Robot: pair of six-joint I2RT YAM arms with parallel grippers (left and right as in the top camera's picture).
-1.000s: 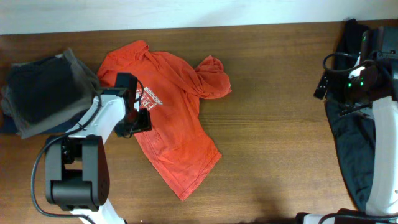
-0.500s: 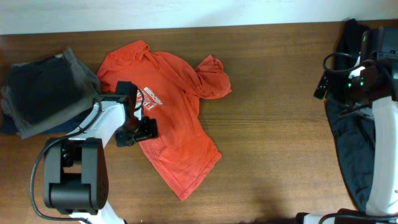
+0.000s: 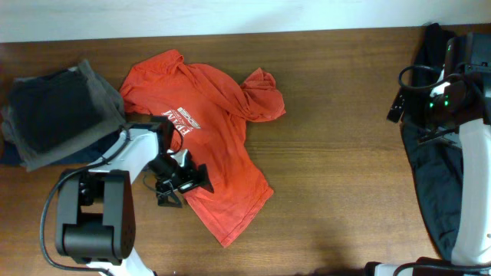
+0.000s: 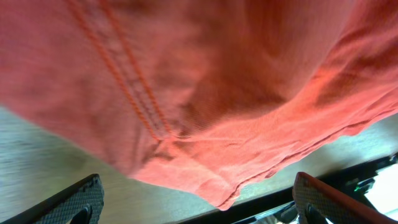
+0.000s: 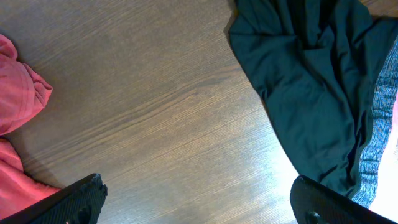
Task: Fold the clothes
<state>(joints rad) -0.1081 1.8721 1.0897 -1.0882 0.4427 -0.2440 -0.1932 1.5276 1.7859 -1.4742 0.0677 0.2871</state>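
Two sets of jaws are in view, and both stand wide open. The left jaws sit low over the counter [image 3: 337,153] at the edge of the red-orange T-shirt [image 3: 222,138]. In the left wrist view their fingertips [image 4: 78,200] are spread to the two lower corners. The shirt fills the space ahead of and between them, its stitched seam [image 4: 124,81] running down toward a folded corner of hem. A strip of bare counter shows just ahead of the left-hand fingertip.

From overhead, the shirt lies crumpled and spread out beyond the left jaws, with its white lettering [image 3: 184,119] close behind them. A pile of dark garments [image 3: 50,115] sits well off to their outer side.

The right jaws are also spread wide and grip nothing, hanging above bare wood. The black garment [image 5: 311,93] lies limp ahead of them toward their right side, with a grey striped band [image 5: 379,137] at its far edge. A bunched bit of the red-orange shirt shows ahead to their left, well apart from the black cloth.
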